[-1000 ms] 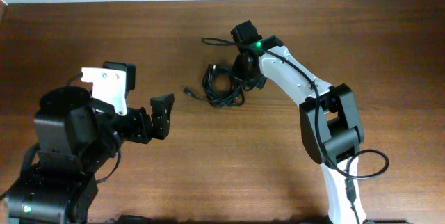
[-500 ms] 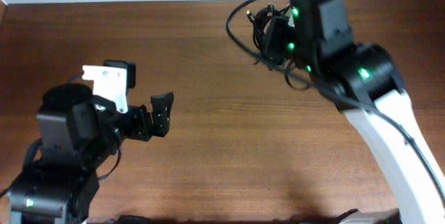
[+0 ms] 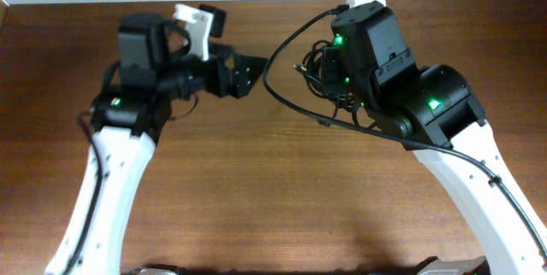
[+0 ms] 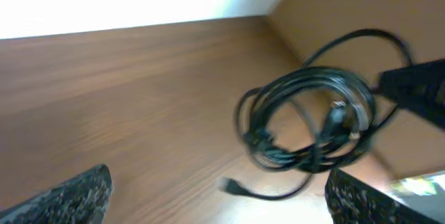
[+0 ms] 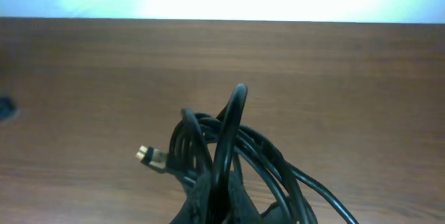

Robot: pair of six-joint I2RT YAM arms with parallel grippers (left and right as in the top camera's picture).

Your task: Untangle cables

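Observation:
The cables (image 3: 318, 63) are a tangled bundle of thin black cords, lifted off the table. My right gripper (image 3: 335, 68) is shut on the bundle. In the right wrist view its fingers (image 5: 222, 206) pinch a loop of the cables (image 5: 229, 147), and a gold-tipped plug (image 5: 149, 156) sticks out to the left. The right arm's own wire arcs out to the left. My left gripper (image 3: 242, 74) is open and empty, just left of the bundle. In the left wrist view the cables (image 4: 306, 126) hang ahead of the open jaws (image 4: 215, 206), with a loose plug end (image 4: 233, 186) dangling.
The brown wooden table (image 3: 256, 190) lies beneath both raised arms. Its far edge (image 3: 256, 2) meets a pale wall. The right arm's own thicker black wire (image 3: 376, 125) runs along its white link.
My left arm has swung from the front left up to the far side, close to the bundle, jaws still open. My right gripper has lifted the bundle well off the table.

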